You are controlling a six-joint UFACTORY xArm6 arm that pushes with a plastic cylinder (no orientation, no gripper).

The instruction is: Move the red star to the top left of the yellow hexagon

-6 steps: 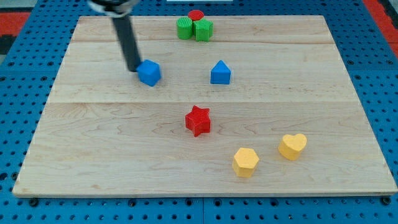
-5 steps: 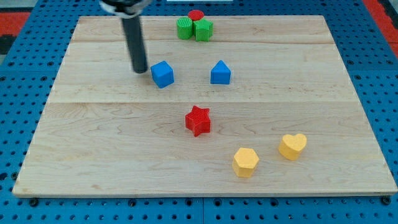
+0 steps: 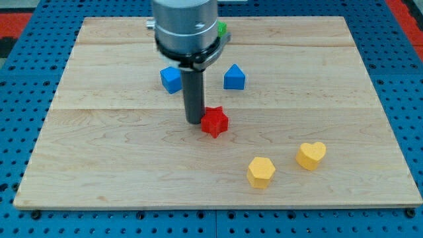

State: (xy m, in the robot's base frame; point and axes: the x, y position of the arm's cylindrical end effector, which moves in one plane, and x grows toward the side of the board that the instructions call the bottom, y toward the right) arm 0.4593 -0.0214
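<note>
The arm hangs over the wooden worktop [image 3: 99, 165] with its grey housing [image 3: 185, 30] filling the view's top centre, and from it the dark rod [image 3: 193, 92] drops straight down. The end effector here is nothing more than that rod, with no jaws to open or close and nothing held; my tip [image 3: 193, 121] sits on the boards right against the red star [image 3: 215, 121], on the star's left side in the view, touching it or as good as touching. Taking the red star as the landmark, it lies roughly in the middle of the worktop. The yellow hexagon [image 3: 261, 172] lies below and to the right of the star, near it but clearly apart, so the star already stands up and to the left of the hexagon. The yellow heart [image 3: 311, 155] lies further to the right of the star and a little below it, just beside the hexagon on that block's upper right. Above the star and slightly to its right stands a blue block with a peaked top [image 3: 234, 77], like a small house. Above the star and to its left, on the far side of the rod, sits the blue cube [image 3: 171, 79], partly close to the rod's upper part. Far above the star, at the worktop's top edge, a sliver of a green block [image 3: 223, 28] peeks out from behind the housing; its shape cannot be made out.
</note>
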